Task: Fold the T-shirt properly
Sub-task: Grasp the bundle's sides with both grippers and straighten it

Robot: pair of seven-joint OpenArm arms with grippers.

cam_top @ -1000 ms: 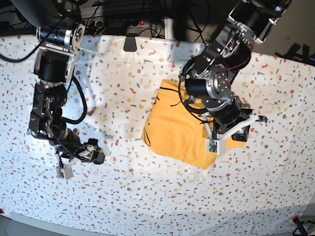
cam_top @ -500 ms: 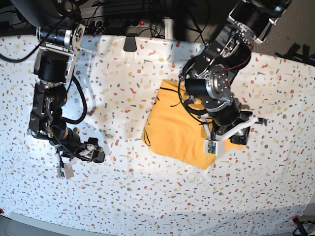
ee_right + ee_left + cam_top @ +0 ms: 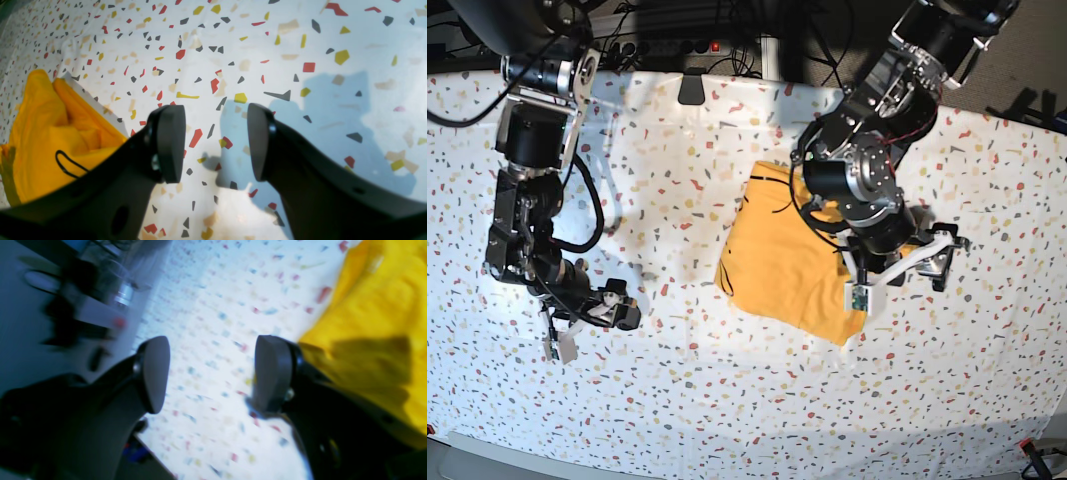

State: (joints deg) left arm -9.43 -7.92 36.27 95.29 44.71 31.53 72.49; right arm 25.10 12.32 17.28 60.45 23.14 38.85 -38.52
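— What do we see at our left gripper?
— Fingers spread wide, nothing between them; the T-shirt lies folded just beside the right-hand finger.
— And our right gripper?
— Fingers apart over bare speckled tablecloth, the shirt well off past the left-hand finger.

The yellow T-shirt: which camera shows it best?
The base view: the whole folded T-shirt lies there on the table. The left wrist view catches only a blurred edge, the right wrist view one corner with a black line.
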